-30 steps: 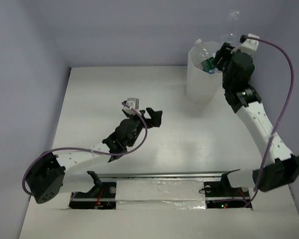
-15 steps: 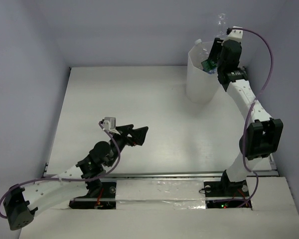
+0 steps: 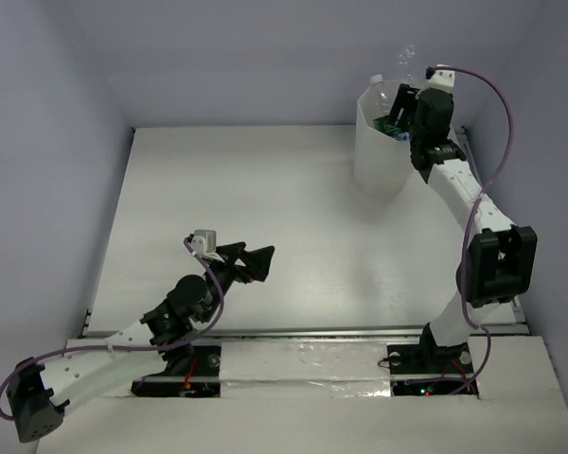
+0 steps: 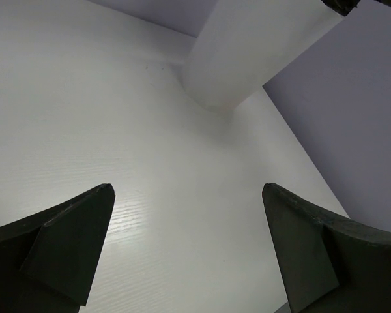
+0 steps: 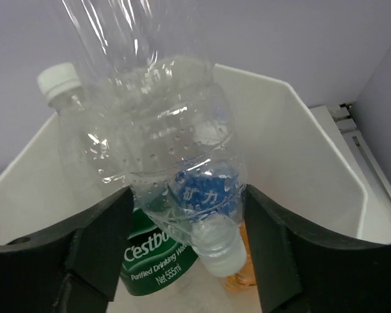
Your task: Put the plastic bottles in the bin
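The bin point(image 3: 377, 163) stands at the table's back right, also seen in the left wrist view point(image 4: 247, 52). My right gripper point(image 3: 409, 106) hangs over its mouth. A clear plastic bottle without a label point(image 5: 169, 163) sits cap-down between the right gripper's point(image 5: 188, 192) fingers, touching both; its base sticks up above the gripper point(image 3: 405, 57). Inside the bin point(image 5: 300, 150) lie a white-capped clear bottle point(image 5: 58, 78) with a green label, a blue-labelled bottle and an orange one point(image 5: 241, 277). My left gripper point(image 3: 256, 260) is open and holds nothing, low over the table's near middle point(image 4: 188, 189).
White table point(image 3: 293, 189) enclosed by pale lavender walls on the left, back and right. A metal rail point(image 3: 312, 333) runs along the near edge by the arm bases. A purple cable point(image 3: 497, 104) loops from the right wrist.
The right arm has brought the clear bottle over the bin's mouth and lowered it a little. The left arm has drawn back towards the near left, still open.
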Tool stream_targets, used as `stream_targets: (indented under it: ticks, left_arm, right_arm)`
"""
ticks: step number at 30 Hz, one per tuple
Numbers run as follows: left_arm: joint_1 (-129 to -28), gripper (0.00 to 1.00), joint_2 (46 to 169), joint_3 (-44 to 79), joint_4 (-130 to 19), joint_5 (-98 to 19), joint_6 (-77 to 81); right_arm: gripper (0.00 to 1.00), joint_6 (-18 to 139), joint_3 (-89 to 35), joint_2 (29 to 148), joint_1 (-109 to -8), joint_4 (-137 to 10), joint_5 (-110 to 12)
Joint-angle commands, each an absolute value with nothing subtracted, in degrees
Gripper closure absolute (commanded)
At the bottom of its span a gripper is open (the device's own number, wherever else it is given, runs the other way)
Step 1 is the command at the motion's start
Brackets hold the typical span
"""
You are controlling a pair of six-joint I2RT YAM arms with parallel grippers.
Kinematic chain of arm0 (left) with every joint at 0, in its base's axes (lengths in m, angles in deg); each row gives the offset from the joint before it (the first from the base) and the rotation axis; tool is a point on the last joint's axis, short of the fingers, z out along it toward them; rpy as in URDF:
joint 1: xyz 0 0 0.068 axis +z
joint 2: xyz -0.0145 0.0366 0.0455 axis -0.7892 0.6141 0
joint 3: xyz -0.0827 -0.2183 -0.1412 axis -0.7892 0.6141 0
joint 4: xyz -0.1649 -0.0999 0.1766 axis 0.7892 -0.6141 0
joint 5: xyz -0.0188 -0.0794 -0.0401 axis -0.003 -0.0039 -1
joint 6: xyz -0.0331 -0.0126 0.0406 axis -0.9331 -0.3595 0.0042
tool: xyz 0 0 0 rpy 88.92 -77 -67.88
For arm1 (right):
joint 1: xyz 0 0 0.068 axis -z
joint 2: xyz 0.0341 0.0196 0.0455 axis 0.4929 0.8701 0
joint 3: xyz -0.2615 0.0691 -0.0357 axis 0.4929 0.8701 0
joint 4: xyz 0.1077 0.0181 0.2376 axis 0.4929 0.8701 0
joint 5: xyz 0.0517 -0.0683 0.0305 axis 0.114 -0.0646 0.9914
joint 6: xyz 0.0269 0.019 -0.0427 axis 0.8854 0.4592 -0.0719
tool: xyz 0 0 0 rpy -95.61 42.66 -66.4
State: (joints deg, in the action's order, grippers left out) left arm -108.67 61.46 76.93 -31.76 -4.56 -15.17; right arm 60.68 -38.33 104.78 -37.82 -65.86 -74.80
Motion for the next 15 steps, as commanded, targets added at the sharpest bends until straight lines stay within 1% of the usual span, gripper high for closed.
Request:
stream_targets:
  ticks: [1, 3, 7, 10, 11, 12, 14, 15]
  left_arm:
    - [-109.0, 0.03, 61.4, 76.5, -30.9, -3.3, -14.2]
    - [-109.0, 0.04, 61.2, 76.0, -31.2, -2.9, -14.3]
    - [-109.0, 0.03, 60.5, 75.3, -32.4, -2.4, -14.9]
    - [-109.0, 0.04, 60.3, 74.4, -33.0, -2.0, -15.3]
    - [-109.0, 0.03, 60.4, 74.3, -33.0, -1.9, -15.4]
    - [-109.0, 0.03, 60.5, 73.9, -33.0, -1.8, -15.8]
    - [-109.0, 0.02, 61.0, 73.6, -32.5, -1.8, -16.1]
    - [-109.0, 0.01, 61.3, 73.1, -32.3, -1.8, -16.3]
  right_arm:
    - [0.23, 61.7, -38.5, 99.7, -37.9, -69.8, -76.3]
    - [0.16, 62.0, -37.1, 97.4, -37.9, -70.1, -75.9]
    - [0.08, 64.2, -35.3, 92.4, -37.9, -70.6, -74.1]
    - [0.08, 66.6, -33.3, 87.1, -37.9, -70.7, -73.6]
    - [0.09, 67.6, -32.2, 85.2, -37.9, -71.2, -73.5]
    - [0.16, 68.5, -30.8, 80.9, -37.9, -71.7, -72.2]
    - [0.32, 72.6, -25.3, 76.0, -37.9, -73.9, -69.7]
    - [0.44, 74.1, -22.8, 73.3, -37.9, -74.8, -66.8]
